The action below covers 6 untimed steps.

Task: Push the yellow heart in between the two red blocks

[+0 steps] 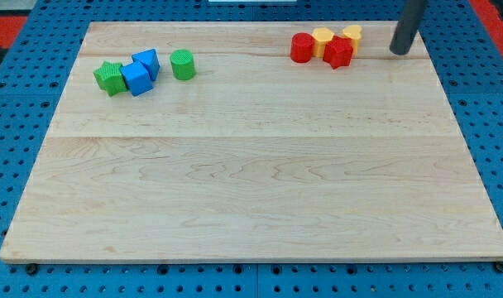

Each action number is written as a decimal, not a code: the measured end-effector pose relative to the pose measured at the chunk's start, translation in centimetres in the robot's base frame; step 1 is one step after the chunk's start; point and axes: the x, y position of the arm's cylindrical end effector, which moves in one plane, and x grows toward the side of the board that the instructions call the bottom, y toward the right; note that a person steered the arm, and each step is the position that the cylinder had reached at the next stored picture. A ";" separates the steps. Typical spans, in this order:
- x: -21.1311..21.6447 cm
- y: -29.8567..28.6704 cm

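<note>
Camera view: tool tip [398, 51] right of yellow heart [352, 34].

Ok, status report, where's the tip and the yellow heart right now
My tip at the view's top right, clear of all blocks. Yellow heart not yet wedged between red cylinder and second red block. Nothing in the way.

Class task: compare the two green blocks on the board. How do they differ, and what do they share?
The green star-like block touches a blue block; the green cylinder stands apart. The cylinder is round, the other jagged. Both are green, near the view's top left.
</note>
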 end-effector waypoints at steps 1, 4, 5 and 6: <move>-3.6 -3.2; -0.3 -12.4; -0.3 -12.6; -0.9 -9.0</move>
